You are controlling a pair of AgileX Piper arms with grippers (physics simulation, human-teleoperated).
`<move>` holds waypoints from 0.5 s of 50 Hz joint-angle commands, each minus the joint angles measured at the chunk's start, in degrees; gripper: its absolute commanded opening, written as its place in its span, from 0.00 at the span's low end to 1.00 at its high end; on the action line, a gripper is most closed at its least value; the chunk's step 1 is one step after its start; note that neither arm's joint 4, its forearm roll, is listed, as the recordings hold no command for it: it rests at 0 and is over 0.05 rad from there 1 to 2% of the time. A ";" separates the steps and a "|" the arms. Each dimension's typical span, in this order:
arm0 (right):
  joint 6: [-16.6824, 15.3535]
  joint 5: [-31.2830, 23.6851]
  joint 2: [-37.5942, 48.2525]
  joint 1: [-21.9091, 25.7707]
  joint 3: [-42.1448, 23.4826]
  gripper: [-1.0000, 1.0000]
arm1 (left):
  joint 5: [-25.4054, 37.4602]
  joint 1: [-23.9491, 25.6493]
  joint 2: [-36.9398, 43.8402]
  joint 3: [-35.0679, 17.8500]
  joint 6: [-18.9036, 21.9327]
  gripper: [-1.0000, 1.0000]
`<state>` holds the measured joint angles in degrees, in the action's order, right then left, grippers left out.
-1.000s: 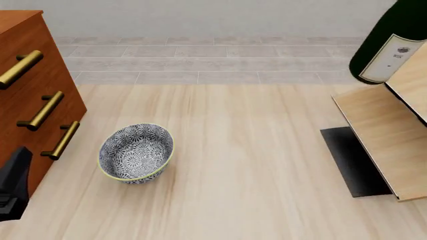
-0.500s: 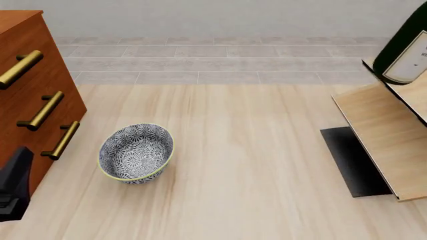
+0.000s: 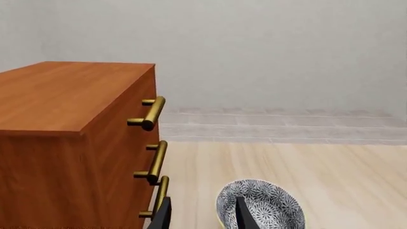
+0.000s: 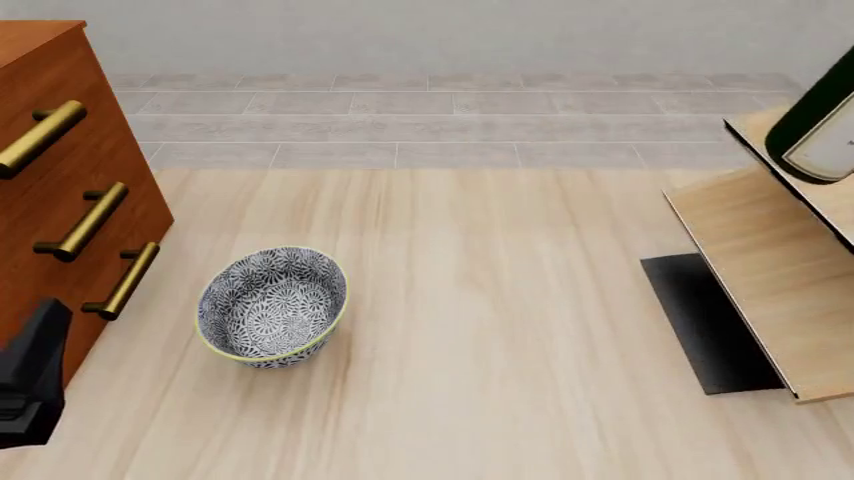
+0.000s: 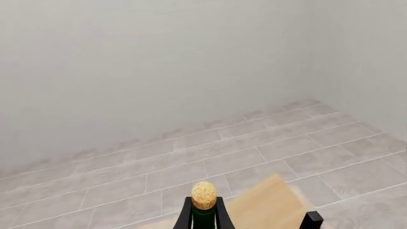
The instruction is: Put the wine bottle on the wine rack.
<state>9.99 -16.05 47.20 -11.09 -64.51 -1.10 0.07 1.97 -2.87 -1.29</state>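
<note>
The dark-green wine bottle [image 4: 817, 120] hangs tilted at the far right edge, and its white-labelled base sits just over the top panel of the pale-wood wine rack [image 4: 774, 265]. Whether the base touches the panel I cannot tell. In the right wrist view the tan cork [image 5: 203, 194] and green neck stand between the fingers of my right gripper [image 5: 202, 214], which is shut on the neck. A rack panel [image 5: 264, 202] lies beyond it. My left gripper [image 3: 202, 217] is open and holds nothing, low at the near left by the cabinet [image 4: 30, 375].
A reddish-brown drawer cabinet [image 4: 54, 190] with brass handles fills the left side. A blue-patterned bowl [image 4: 274, 305] sits on the wooden table just right of it and shows beyond my left fingers [image 3: 260, 207]. The rack's black base plate [image 4: 701, 320] lies at the right.
The wine bottle has moved right and slightly down, from beside the rack's top to over its upper panel. My left gripper has barely shifted.
</note>
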 commanded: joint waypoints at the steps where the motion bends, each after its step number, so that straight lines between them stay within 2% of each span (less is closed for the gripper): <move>1: 3.92 -0.03 -0.54 -2.56 -0.02 0.00 | 0.08 -0.07 -0.69 0.53 0.04 1.00; 10: 4.73 -0.54 -0.24 -3.62 -0.30 0.00 | -1.00 0.06 0.34 0.70 -0.32 1.00; 11: 6.02 -0.26 -0.29 -3.99 0.02 0.00 | -1.02 0.07 0.42 0.69 -0.33 1.00; 25: 7.17 0.01 -0.05 -6.61 2.26 0.00 | -0.92 0.10 0.41 0.58 -0.31 1.00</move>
<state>15.53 -16.30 47.21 -16.04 -63.07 -1.91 0.07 2.26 -2.31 -1.58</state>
